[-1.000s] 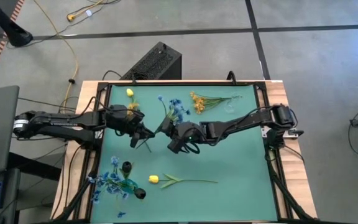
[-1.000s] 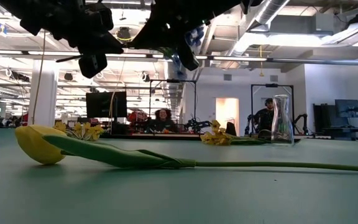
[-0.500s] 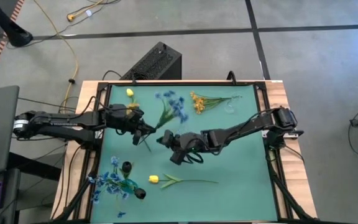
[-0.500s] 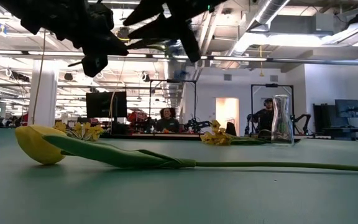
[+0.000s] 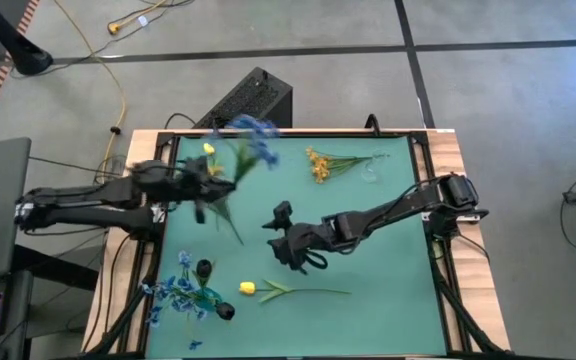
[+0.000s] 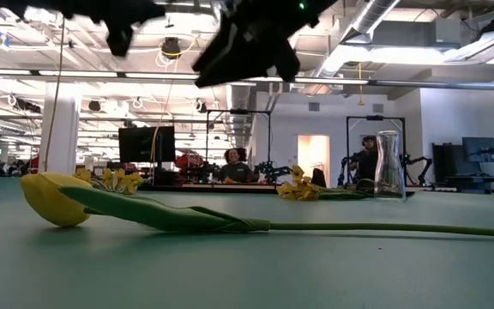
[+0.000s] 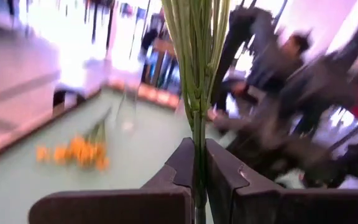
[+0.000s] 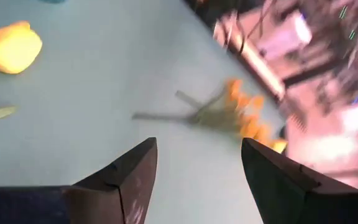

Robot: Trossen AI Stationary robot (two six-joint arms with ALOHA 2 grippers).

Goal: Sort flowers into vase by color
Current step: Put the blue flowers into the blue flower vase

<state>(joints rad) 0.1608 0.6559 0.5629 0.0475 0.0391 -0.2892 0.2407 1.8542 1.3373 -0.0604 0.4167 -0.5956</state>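
Step in hand, as I read it: carrying one blue stem toward its vase. Left tool (image 7: 199, 180) is clamped tight on the thin green stem of a blue-blossomed artificial flower (image 5: 249, 140), held up off the green-topped bench (image 5: 388, 250), w/ nothing touching it but the fingers. Long axis runs on a diagonal in the high view: cut end low, near the tool; blossom end up and out toward the bench's far edge. In the left wrist view the stem bundle stands straight out from betw. the fingers. Landmark: the teal vase already holding blue flowers (image 5: 190, 290) and dark tulips, at the near-left corner. The held flower is well apart from it, on the far side; the yellow tulip w/ long green stem (image 5: 268, 289) lies just beside it. Right tool (image 8: 194, 168) hangs over mid-bench w/ fingers spread, gripping nothing. Next move prob. calls for swinging the stem back toward the vase, tipping it cut-end-down and lining it up w/ the mouth before letting go. The clear glass flask (image 6: 388, 166) stands far off by the orange sprig (image 5: 320, 163).
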